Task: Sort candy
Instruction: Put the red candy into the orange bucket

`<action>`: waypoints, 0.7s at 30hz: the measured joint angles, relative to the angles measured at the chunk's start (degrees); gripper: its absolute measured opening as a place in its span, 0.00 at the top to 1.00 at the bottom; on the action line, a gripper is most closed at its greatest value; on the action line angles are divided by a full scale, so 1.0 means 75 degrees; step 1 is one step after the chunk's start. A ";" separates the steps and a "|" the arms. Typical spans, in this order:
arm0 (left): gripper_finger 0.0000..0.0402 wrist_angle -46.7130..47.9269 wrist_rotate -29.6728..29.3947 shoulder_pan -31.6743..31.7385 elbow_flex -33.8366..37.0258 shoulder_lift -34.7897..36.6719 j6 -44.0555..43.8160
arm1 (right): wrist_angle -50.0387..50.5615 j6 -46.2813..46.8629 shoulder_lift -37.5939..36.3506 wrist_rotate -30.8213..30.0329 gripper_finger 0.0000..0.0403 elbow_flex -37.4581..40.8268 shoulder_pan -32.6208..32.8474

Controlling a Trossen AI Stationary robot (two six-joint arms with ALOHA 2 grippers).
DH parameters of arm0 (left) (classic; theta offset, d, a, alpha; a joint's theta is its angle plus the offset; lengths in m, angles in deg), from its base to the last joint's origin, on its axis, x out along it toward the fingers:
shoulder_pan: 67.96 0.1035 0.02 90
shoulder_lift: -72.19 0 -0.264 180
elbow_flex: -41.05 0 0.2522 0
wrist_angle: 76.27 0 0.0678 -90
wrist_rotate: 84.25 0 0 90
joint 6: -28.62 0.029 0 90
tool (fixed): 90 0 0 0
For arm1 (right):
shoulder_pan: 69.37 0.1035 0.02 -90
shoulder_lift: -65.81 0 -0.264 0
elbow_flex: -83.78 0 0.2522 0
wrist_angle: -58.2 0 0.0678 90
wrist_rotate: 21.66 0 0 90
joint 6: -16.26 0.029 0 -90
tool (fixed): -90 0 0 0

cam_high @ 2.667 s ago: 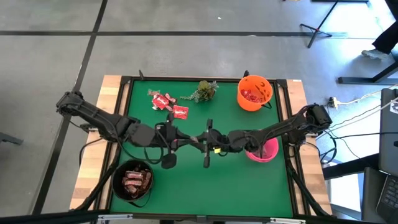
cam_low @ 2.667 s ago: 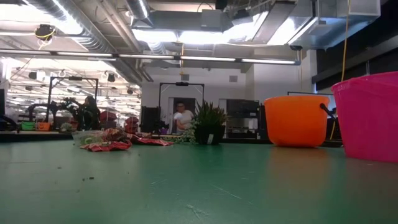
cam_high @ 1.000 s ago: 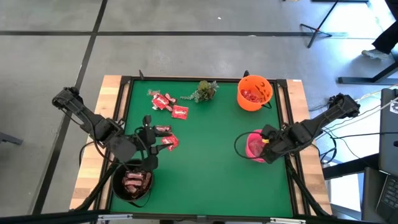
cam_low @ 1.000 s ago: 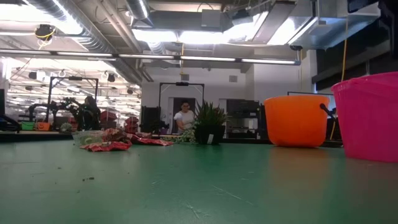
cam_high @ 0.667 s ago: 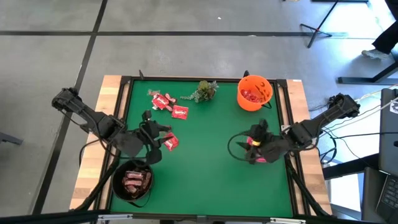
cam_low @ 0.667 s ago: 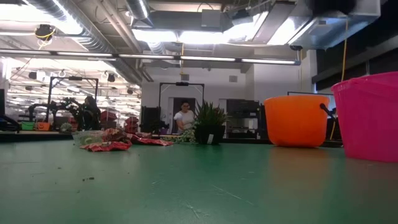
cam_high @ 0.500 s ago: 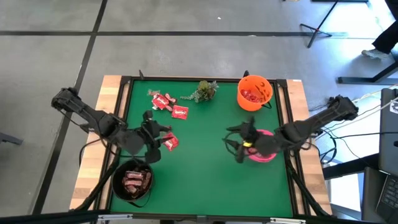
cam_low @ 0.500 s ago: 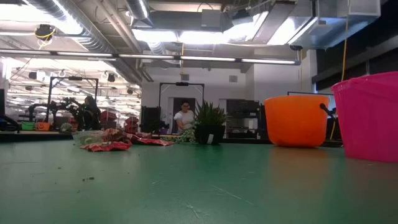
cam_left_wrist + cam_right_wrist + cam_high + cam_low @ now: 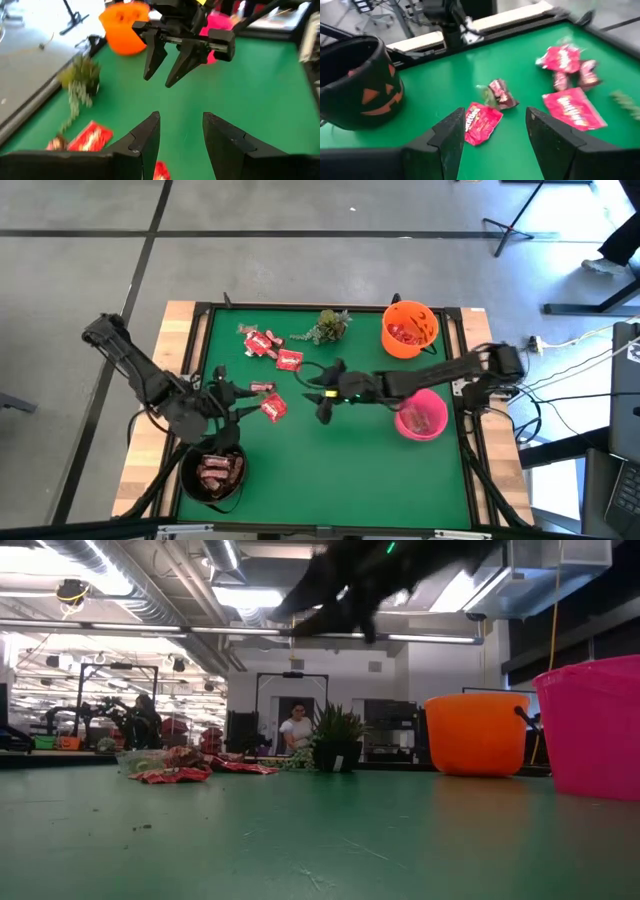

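Right gripper (image 9: 322,393): fingers (image 9: 445,145) spread wide, nothing between them. It hangs above the green table (image 9: 330,470) near mid-table. Ahead of the fingertips, on the table, lie a red packet (image 9: 481,122) and a dark bar (image 9: 500,93), with a clear-wrapped piece touching the bar. Farther ahead and to one side is a cluster of candy (image 9: 568,67): red packets and dark bars, the largest packet (image 9: 572,111) nearest the gripper. The black pumpkin bowl (image 9: 355,82) stands beyond the fingertips on the other side.

Left gripper (image 9: 222,392): fingers (image 9: 147,135) parted, nothing between them. It is above the table's left edge, just beside the black bowl (image 9: 213,471), which holds dark bars. In its wrist view a red packet (image 9: 89,137) lies beside one finger and another red piece shows just below the fingertips. The right gripper faces it from farther across the table.

Behind the right gripper stand the plant sprig (image 9: 327,325), the orange bowl (image 9: 410,328) holding red candy, and the pink bowl (image 9: 422,418) beside the right arm.

In the low view, a person (image 9: 295,729) stands in the room behind the table.
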 joint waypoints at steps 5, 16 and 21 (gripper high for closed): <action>0.66 0.0004 0.0013 0.0012 0.1103 0.0254 -0.1081 | -0.0884 0.0030 0.0926 0.0664 0.49 -0.0001 -0.0490; 0.66 -0.0055 0.2204 0.1676 0.1840 -0.0003 -0.1663 | -0.0614 -0.0551 0.0595 0.0897 0.49 -0.0023 -0.0673; 0.66 -0.0143 0.3543 0.2847 0.1840 -0.0798 -0.0950 | -0.0161 -0.0945 -0.0819 0.0445 0.49 -0.0041 -0.0405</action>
